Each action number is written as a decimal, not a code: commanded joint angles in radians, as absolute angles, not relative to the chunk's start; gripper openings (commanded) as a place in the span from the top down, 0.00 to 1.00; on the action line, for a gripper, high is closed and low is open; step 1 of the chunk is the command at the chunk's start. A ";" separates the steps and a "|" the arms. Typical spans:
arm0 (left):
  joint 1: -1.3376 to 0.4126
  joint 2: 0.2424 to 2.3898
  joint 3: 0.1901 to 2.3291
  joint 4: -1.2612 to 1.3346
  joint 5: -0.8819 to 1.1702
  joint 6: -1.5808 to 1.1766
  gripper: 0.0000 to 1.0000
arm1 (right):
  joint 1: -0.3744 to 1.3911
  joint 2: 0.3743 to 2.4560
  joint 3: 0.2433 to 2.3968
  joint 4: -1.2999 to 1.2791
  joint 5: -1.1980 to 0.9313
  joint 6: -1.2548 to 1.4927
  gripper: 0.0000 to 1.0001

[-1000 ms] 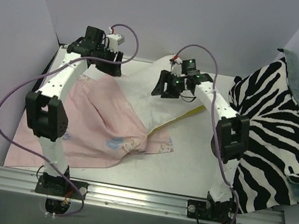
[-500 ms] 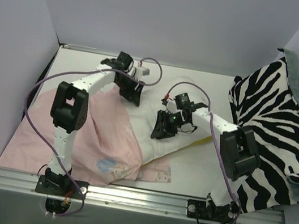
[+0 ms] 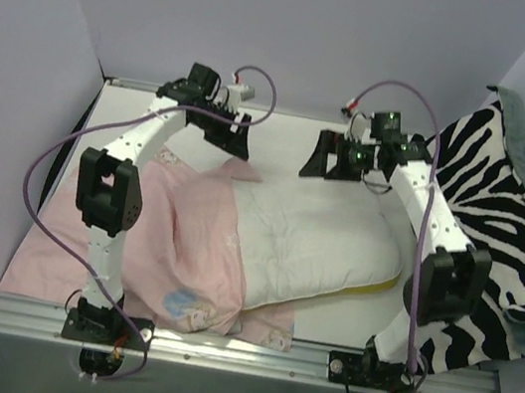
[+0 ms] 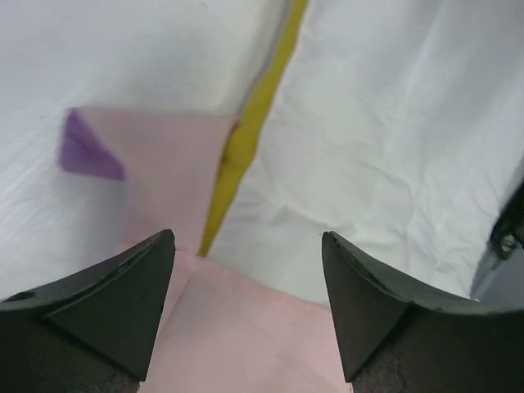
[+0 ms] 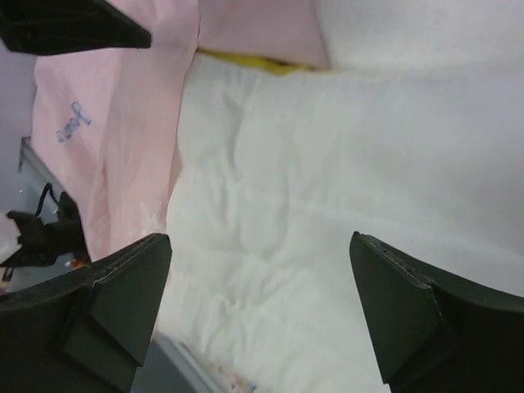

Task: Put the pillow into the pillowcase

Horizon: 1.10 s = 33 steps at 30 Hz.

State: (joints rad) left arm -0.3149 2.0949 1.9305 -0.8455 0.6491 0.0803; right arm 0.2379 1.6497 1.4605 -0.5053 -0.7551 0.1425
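**Q:** Where is the pillow?

**A:** One white pillow (image 3: 321, 237) lies flat at the centre of the overhead view. One pillowcase (image 3: 166, 231), pink side showing, overlaps its left end and spreads across the lower left.

**Q:** And around it?

**A:** A white table (image 3: 343, 316), pale lavender walls (image 3: 321, 25), and one zebra-striped blanket (image 3: 499, 226) at the right edge. Two grippers hover by the pillow's upper edge, the left gripper (image 4: 246, 246) and the right gripper (image 5: 258, 246). Both have fingers apart and hold nothing.

Spread pincer (image 4: 247, 241) over pillow (image 4: 393, 147), pillowcase (image 4: 237, 336)
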 commanded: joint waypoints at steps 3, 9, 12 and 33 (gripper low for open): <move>-0.290 2.037 1.991 -0.905 0.433 0.138 0.18 | 0.302 1.886 1.702 -0.637 -0.520 0.011 0.03; -0.281 2.120 1.997 -0.957 0.425 0.173 0.18 | 0.370 2.049 1.802 -0.643 -0.344 -0.080 0.01; -0.276 2.154 1.997 -0.959 0.459 0.166 0.16 | 0.399 2.095 1.796 -0.643 -0.347 -0.087 0.01; -0.324 2.224 2.141 -0.804 0.897 -0.069 0.98 | 0.434 1.911 1.675 -0.516 -0.797 0.067 1.00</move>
State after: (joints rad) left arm -0.2806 2.2581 2.0583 -0.9379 0.7200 0.0448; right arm 0.3908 2.0491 1.6714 -0.5426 -0.6083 0.0021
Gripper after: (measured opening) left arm 0.042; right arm 0.042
